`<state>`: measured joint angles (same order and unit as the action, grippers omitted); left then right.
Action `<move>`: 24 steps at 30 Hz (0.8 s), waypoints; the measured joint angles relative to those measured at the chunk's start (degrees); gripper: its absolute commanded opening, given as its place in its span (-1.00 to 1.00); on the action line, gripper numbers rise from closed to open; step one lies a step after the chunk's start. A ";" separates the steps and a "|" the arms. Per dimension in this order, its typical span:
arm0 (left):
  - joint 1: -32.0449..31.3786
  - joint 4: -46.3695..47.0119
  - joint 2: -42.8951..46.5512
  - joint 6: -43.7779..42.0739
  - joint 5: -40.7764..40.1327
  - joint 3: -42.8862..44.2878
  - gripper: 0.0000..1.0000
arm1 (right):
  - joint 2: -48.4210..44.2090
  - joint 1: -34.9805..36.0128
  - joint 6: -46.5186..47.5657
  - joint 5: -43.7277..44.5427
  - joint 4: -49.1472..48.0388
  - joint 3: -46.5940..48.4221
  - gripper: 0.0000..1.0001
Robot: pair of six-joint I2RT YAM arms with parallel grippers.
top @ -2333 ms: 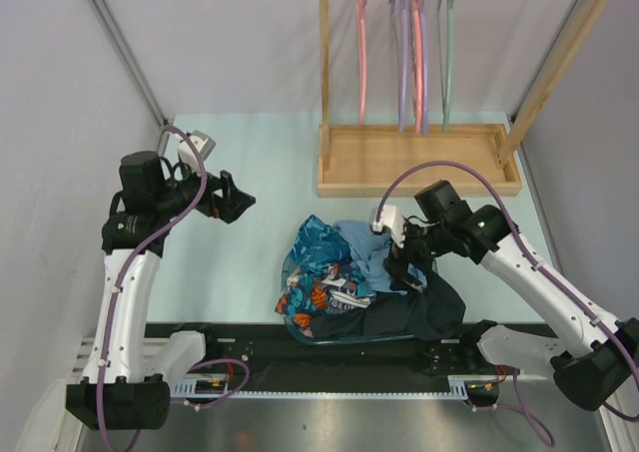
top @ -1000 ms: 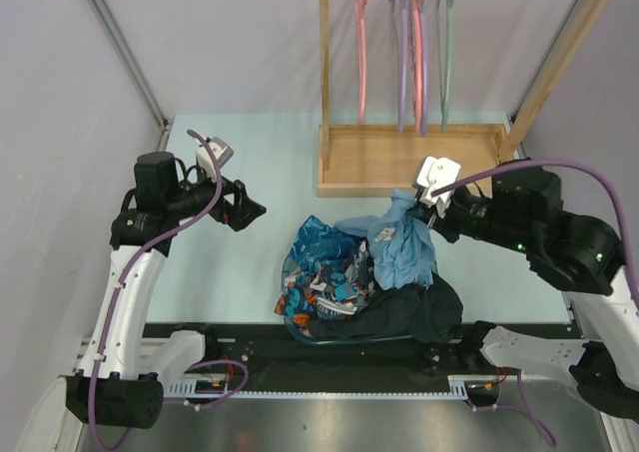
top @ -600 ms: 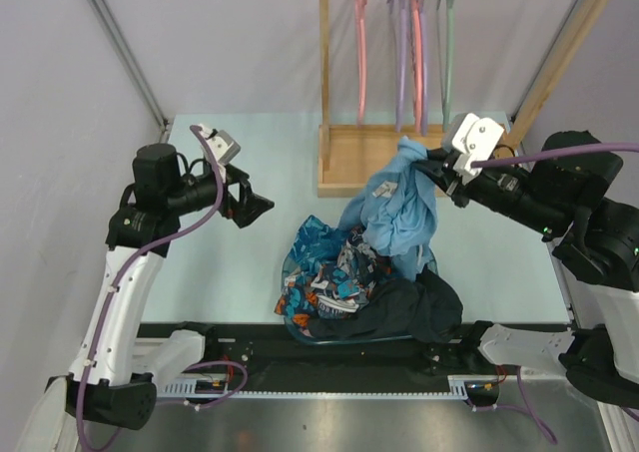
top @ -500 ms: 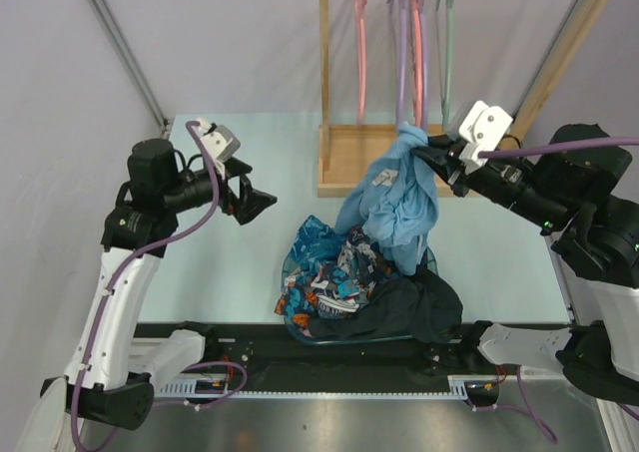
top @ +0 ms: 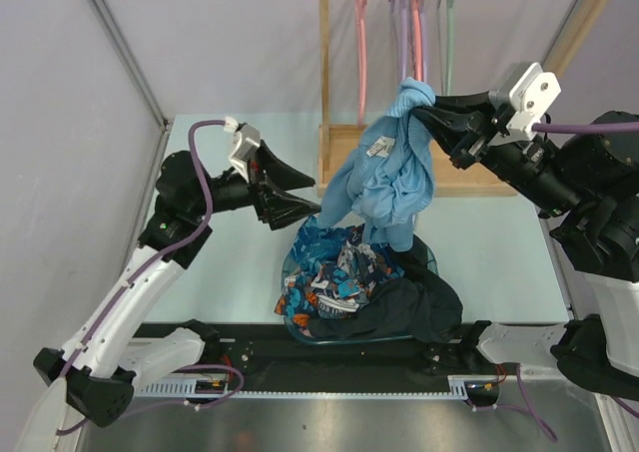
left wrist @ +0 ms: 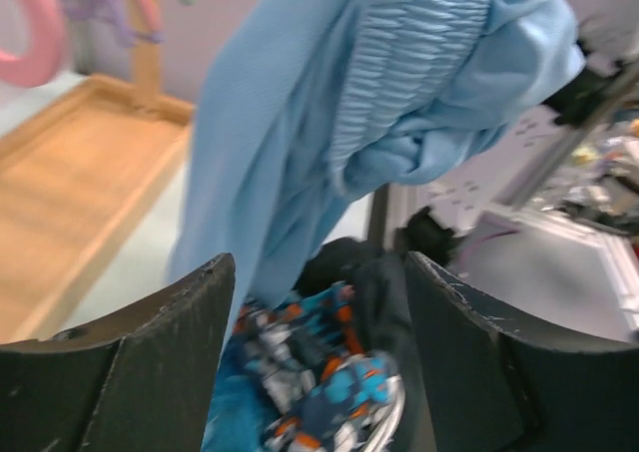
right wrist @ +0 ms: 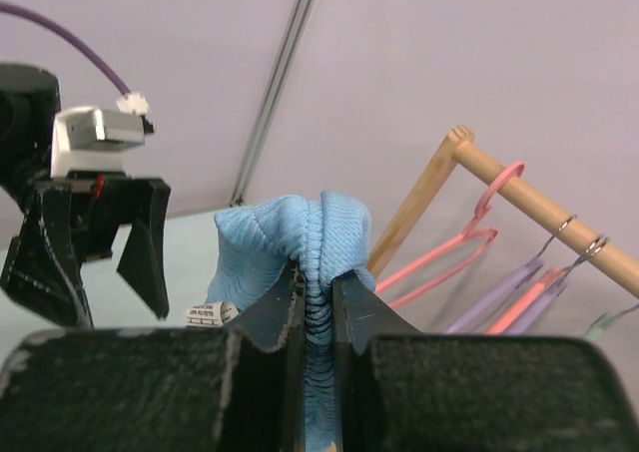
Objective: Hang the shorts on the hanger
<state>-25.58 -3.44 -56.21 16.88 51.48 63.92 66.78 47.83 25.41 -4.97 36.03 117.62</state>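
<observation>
Mint-green tabletop [top: 230, 133] fills the floor of a lilac-walled booth, with a black mounting rail [top: 329, 362] along its near edge where both arms are bolted. Just beyond the rail lies a heap of clothes: a blue-and-orange patterned garment [top: 324, 272] on the left and a crumpled black garment [top: 419, 307] against it on the right.

Above the left side of the heap hovers the left gripper [top: 312, 197], pointing right towards the hanging cloth. Its jaws stand wide apart and hold nothing. In its own wrist view the two dark fingers [left wrist: 150, 372] frame the cloth and the heap beyond without touching either.

The light sky-blue soft fabric shorts [top: 384, 178] hang in the air over the heap, bunched, with a small white label showing. Whether their lowest fold touches the clothes beneath cannot be told. The right gripper [top: 424, 103] holds them at the top, its jaws clamped tight on the gathered elastic waistband [right wrist: 318, 272], and the rest of the shorts [right wrist: 260, 227] drape down from there.

Farthest back stands a wooden rack [top: 344, 163] with a tray base and a top rail. The thin sage-green plastic hanger [top: 446, 23] hangs from that rail, just right of the pink and purple hangers [top: 361, 43], beyond the gripped waistband and apart from it.
</observation>
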 measured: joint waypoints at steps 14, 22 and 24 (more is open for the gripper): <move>-12.63 15.34 -6.99 16.00 -3.19 -1.79 0.39 | 2.58 0.00 -4.26 0.04 -5.73 0.04 -1.00; -12.72 15.76 -8.72 19.39 -8.96 -3.45 0.30 | 2.64 0.00 -5.38 0.22 -7.65 0.07 -1.00; -12.72 16.63 -9.29 20.68 -9.53 -3.80 0.30 | 2.64 0.00 -5.81 0.22 -7.63 0.07 -1.00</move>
<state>-38.30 13.19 -65.49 37.56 41.95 60.12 69.43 47.83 19.59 -4.75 28.40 117.69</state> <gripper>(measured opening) 0.655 0.099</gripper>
